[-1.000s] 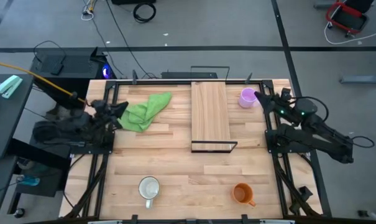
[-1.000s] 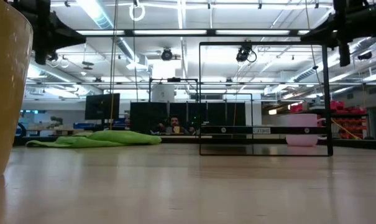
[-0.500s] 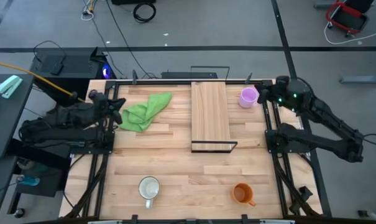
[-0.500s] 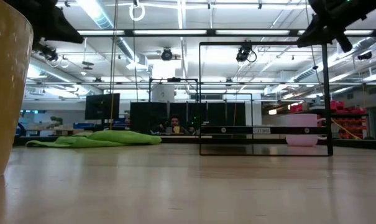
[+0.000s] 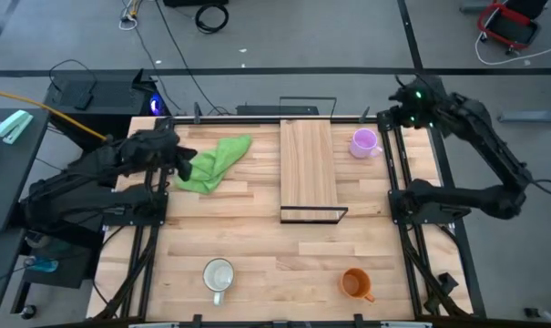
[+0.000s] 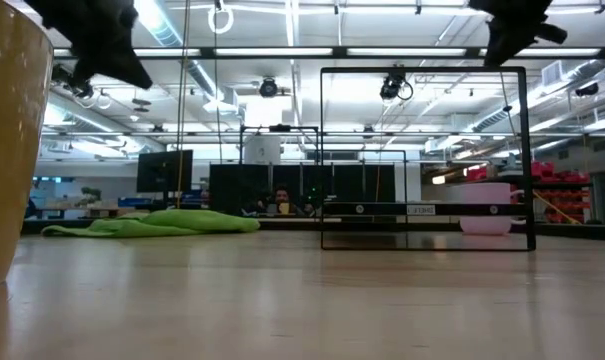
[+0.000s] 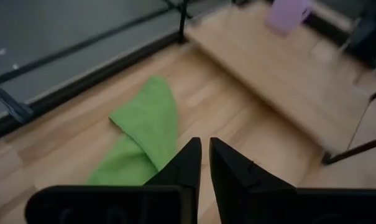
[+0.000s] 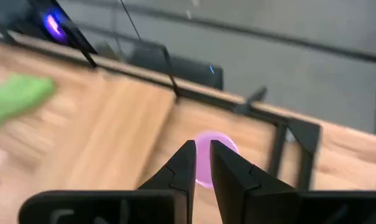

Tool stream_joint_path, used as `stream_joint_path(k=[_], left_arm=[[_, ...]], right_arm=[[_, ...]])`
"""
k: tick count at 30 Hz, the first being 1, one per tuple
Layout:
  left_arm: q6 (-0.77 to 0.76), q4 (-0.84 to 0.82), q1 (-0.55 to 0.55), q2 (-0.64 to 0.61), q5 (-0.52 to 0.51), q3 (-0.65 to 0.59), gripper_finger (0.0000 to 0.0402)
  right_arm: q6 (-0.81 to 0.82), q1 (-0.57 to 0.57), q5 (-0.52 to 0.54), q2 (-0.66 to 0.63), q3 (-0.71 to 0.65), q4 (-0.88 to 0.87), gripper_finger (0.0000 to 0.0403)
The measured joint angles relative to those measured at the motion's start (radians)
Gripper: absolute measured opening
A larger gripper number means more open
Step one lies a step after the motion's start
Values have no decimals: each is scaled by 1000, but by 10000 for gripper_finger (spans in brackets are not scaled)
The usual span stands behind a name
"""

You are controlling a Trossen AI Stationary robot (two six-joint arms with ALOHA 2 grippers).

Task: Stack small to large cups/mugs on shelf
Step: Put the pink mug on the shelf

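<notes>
The light purple mug [image 5: 364, 142] stands on the table right of the shelf [image 5: 308, 164], a wood plank with black frames at its ends. The white mug [image 5: 219, 275] and the orange mug [image 5: 355, 284] stand near the table's near edge. My right gripper [image 5: 393, 118] hangs slightly open above the far right corner, pointing down at the purple mug [image 8: 222, 144]. My left gripper [image 5: 188, 167], shut [image 7: 204, 152], hovers over the left side by a green cloth [image 7: 144, 134]. In the low view both grippers, left [image 6: 97, 40] and right [image 6: 517, 25], are high above the table.
The green cloth [image 5: 211, 162] lies crumpled left of the shelf. Bare wood runs across the table's middle between the shelf's near frame [image 5: 314, 215] and the two near mugs. A tall yellowish mug wall [image 6: 12, 140] fills the low view's left edge. Black frame posts border the table's sides.
Both arms have moved at the table's sides. The right gripper has lifted away from beside the purple mug toward the far edge and tipped downward. The left gripper has sunk a little beside the green cloth and tipped downward. The mugs and cloth have stayed put.
</notes>
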Motion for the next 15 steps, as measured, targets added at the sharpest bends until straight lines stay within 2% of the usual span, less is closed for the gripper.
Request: stream_joint_path(k=[8,11,15], left_arm=[[98,41,70,106,64,0,50],[105,63,77,115,66,0,53],[107,91,83,115,67,0,53]], right_arm=[[-91,-146,-72,243,160,-219,56],[-76,-153,-72,292,208,-299,56],[-32,-148,-79,317,223,-311,56]])
